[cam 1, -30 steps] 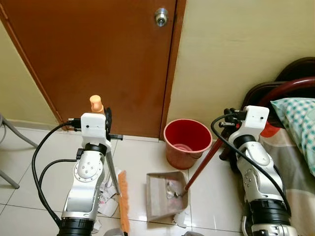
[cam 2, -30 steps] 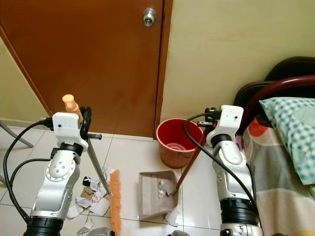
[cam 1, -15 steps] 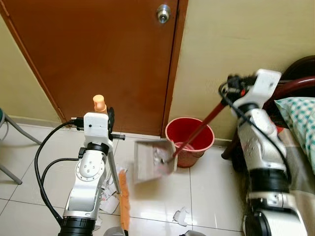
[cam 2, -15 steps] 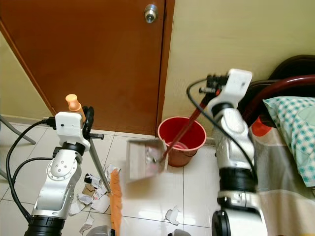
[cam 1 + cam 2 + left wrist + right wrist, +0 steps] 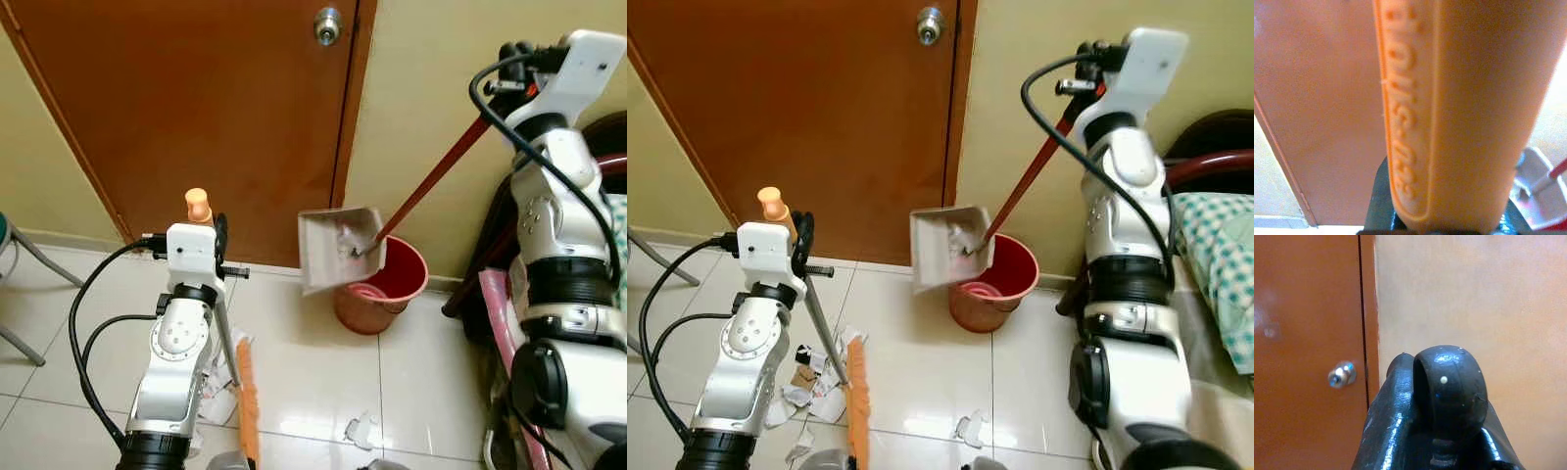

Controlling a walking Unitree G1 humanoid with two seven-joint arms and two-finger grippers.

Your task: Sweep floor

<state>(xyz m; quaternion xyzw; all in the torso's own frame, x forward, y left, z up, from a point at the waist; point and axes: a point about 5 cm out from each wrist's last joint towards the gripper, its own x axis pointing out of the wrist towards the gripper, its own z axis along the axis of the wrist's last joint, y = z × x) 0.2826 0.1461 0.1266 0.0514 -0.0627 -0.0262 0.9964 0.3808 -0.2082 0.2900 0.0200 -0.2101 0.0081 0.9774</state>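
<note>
Currently the dustpan (image 5: pixel 338 247) is held raised and tilted over the red bucket (image 5: pixel 387 284) beside the door (image 5: pixel 196 108), its long red handle (image 5: pixel 431 181) clamped at the top end by the right gripper (image 5: pixel 1087 83). The broom (image 5: pixel 855 392) is kept upright, its orange grip (image 5: pixel 1449 112) enclosed by the left gripper (image 5: pixel 208 240). Paper scraps (image 5: pixel 808 387) lie on the tiles. The pan is judged light but tip-heavy; a firm grasp is advised.

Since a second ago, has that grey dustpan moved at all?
Yes. The dustpan has risen off the floor tiles and now hangs tilted over the red bucket, carried by the right pincer.
</note>
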